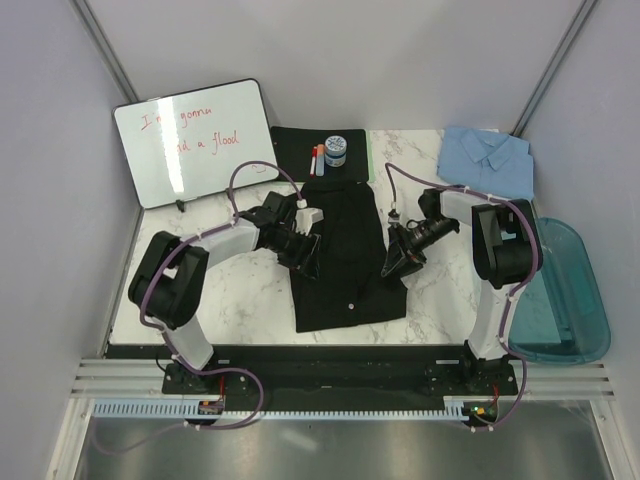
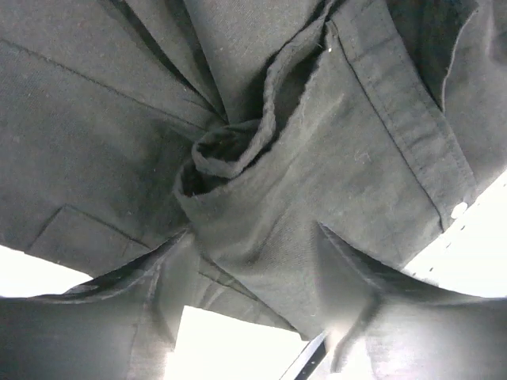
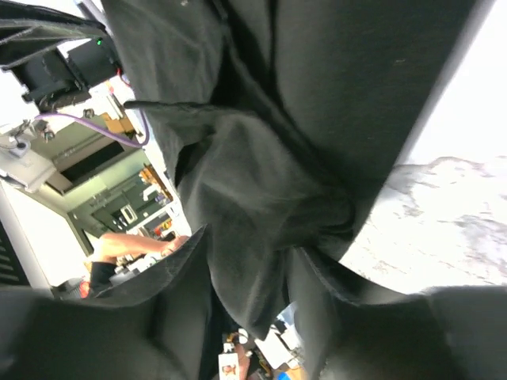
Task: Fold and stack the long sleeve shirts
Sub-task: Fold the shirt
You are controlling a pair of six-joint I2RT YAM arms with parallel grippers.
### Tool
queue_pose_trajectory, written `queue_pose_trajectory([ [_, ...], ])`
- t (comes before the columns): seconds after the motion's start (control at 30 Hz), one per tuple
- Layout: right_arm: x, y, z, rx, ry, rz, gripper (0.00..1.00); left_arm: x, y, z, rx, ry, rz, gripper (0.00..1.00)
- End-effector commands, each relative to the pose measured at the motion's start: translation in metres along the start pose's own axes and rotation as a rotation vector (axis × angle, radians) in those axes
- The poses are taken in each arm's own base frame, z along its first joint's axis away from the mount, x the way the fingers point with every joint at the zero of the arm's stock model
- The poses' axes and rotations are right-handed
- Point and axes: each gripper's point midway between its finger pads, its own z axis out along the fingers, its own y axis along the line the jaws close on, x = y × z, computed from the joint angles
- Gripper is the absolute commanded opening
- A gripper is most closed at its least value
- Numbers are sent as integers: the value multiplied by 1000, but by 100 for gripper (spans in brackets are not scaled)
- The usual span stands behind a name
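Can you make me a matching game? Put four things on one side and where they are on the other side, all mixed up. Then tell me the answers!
Things:
1. black shirt
2. light blue shirt
3. whiteboard
4. teal tub

Places:
A. folded at the far right corner of the table
B. just off the table's right side
C. spread out in the middle of the table
D. at the far left, with red writing on it

Pairs: 1-C, 2-A, 3-D, 4-B
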Motion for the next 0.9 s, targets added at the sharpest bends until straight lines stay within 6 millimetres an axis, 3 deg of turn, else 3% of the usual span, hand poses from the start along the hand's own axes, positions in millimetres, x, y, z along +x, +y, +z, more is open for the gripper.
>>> queue_pose_trajectory([
  [0.0, -17, -2, -4, 31, -44, -70, 41, -23, -7, 2, 38, -65, 11, 57],
  [0.03, -19, -2, -5, 42, -49, -85, 35, -24, -11, 0, 58, -69, 18, 52],
  [0.07, -22, 1, -8, 48, -67, -118, 23, -24, -15, -2, 70, -75, 29, 38],
  [0.13, -25, 8, -12, 60, -93, -215, 16, -22, -24, -11, 94, -100, 64, 22],
  [0.17, -29, 10, -13, 69, -106, -267, 8, -20, -26, -14, 97, -106, 71, 9],
  [0.23, -34, 19, -12, 57, -92, -429, 4, -20, -30, -25, 78, -131, 89, 2],
  [0.27, -27, 25, -10, 41, -51, -437, 0, -10, -29, -25, 74, -113, 81, 2],
  [0.3, -34, 36, -9, 44, -43, -498, 0, -8, -30, -28, 73, -114, 95, 2],
  [0.43, -45, 49, -9, 46, -39, -659, 0, -2, -36, -44, 55, -147, 157, 2],
  [0.53, -54, 55, -11, 71, -72, -777, 0, 1, -24, -47, -21, -165, 179, 2],
  [0.87, -83, -20, -1, 291, -112, -703, 0, -1, 38, -31, -197, -135, 149, 4],
])
